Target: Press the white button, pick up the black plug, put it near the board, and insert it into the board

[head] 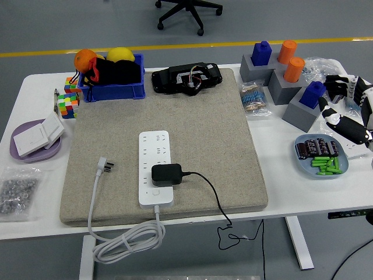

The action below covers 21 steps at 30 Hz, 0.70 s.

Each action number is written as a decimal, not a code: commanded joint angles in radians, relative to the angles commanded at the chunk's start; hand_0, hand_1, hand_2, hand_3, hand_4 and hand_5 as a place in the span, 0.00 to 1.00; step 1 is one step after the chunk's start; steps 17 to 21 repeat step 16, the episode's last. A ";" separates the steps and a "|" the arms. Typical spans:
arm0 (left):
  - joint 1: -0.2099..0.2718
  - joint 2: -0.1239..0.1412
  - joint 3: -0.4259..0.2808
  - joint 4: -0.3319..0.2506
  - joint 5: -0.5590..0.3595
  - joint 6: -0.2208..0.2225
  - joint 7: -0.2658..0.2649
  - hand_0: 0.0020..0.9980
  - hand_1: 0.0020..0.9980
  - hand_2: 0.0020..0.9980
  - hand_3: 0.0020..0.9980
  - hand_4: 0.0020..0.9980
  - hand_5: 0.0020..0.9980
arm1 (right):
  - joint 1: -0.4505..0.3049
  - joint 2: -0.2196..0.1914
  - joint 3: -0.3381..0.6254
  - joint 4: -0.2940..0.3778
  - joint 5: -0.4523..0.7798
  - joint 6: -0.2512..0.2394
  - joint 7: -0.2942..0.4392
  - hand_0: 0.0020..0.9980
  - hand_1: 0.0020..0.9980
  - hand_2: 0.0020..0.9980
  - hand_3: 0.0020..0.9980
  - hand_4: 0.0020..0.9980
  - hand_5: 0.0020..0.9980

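Black plug (166, 174) on board (155, 167) — right hand (344, 108) empty.

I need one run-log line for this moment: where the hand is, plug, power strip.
right hand: open, far right, holding nothing | left hand: not in view | black plug: sitting on white power strip | strip on grey mat

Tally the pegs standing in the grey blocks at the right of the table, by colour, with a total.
Blue pegs: 2
Orange pegs: 2
Total: 4
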 joint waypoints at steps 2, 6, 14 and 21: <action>-0.001 0.000 0.000 0.000 0.000 0.000 0.000 0.78 0.73 0.68 0.77 0.53 0.46 | 0.001 0.001 0.002 0.001 0.000 0.000 -0.001 0.63 0.66 0.64 0.65 0.71 0.22; -0.002 -0.001 0.005 0.000 -0.005 0.000 -0.001 0.78 0.73 0.68 0.77 0.53 0.46 | 0.000 0.002 0.003 0.003 0.001 0.000 -0.001 0.63 0.66 0.64 0.65 0.71 0.22; -0.002 0.000 0.001 0.000 0.000 0.000 0.000 0.78 0.73 0.68 0.77 0.53 0.46 | 0.001 0.005 0.002 0.002 -0.001 0.001 -0.003 0.64 0.66 0.64 0.65 0.74 0.26; -0.003 0.000 0.001 0.000 0.000 0.001 0.000 0.78 0.73 0.68 0.77 0.53 0.46 | 0.002 0.005 0.001 0.002 -0.002 0.002 -0.004 0.64 0.66 0.64 0.65 0.74 0.26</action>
